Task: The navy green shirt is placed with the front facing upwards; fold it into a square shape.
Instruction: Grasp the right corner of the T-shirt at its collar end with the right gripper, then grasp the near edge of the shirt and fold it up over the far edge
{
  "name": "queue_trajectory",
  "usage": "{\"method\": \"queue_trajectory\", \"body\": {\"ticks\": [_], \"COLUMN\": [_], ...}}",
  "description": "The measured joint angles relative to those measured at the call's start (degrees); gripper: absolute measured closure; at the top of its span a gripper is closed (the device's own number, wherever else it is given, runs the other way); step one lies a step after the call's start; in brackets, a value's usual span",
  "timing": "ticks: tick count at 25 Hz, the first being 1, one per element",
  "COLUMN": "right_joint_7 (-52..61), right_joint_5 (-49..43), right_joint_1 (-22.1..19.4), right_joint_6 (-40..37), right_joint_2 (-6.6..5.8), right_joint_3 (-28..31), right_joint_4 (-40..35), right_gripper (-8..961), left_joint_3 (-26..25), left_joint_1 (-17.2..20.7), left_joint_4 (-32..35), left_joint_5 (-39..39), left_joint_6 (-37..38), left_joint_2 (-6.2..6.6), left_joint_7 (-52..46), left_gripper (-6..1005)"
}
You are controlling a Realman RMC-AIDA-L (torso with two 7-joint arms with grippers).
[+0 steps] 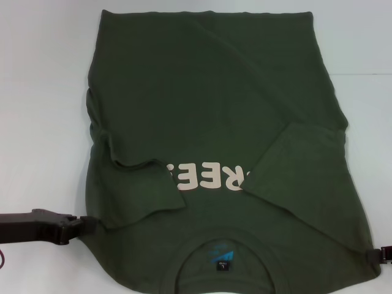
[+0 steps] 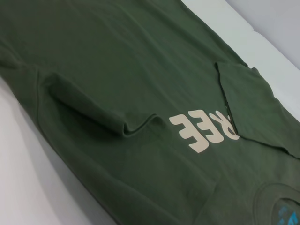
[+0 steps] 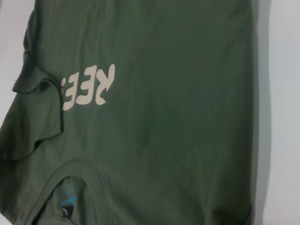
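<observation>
The navy green shirt (image 1: 214, 104) lies flat on the white table (image 1: 37, 92), front up, with its collar toward me. Both sleeves are folded inward: one (image 1: 135, 190) on the left and one (image 1: 306, 159) on the right, each covering an end of the pale letters (image 1: 205, 177). The black neck label (image 1: 222, 256) shows inside the collar. My left gripper (image 1: 82, 225) touches the shirt's shoulder edge at the near left. My right gripper (image 1: 381, 254) sits at the shoulder edge at the near right, mostly out of frame. The wrist views show the shirt (image 2: 117, 61) (image 3: 178, 117) and its letters (image 2: 204, 131) (image 3: 89, 86).
Bare white table surrounds the shirt on the left, the right (image 1: 367, 73) and along the far edge. A fold crease runs diagonally across the shirt's far right part (image 1: 269, 79). No other objects are in view.
</observation>
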Motion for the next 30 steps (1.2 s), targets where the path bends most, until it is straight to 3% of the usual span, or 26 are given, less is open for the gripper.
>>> {"method": "queue_trajectory", "body": {"ticks": [10,16,23,30], "right_joint_7": [-0.2,-5.4,-12.6,-17.2], "right_joint_5": [0.0,0.4,0.5,0.5], "right_joint_1": [-0.4,-2.3,-6.1,-9.3], "right_joint_6": [-0.4,-2.9,-6.9,-9.9], "right_joint_2": [0.10,0.22,0.43,0.33], "right_joint_3": [0.7,5.9,13.8,18.1], "right_joint_4": [-0.8,-0.9,-0.9,-0.9], "right_gripper": [907,910,909,907], "left_joint_3": [-0.1,-0.6,-5.4,-7.1], "left_joint_1": [-0.2,0.0,1.3,2.9], "left_joint_4": [0.3,1.7,3.9,3.5], "left_joint_5": [0.0,0.0,0.3,0.4], "left_joint_6": [0.2,3.9,10.0,14.3], "left_joint_2": [0.00,0.28,0.59,0.55], "left_joint_7": [-0.7,-3.8,-7.3,-7.7], "left_gripper": [998,998,999,999]}}
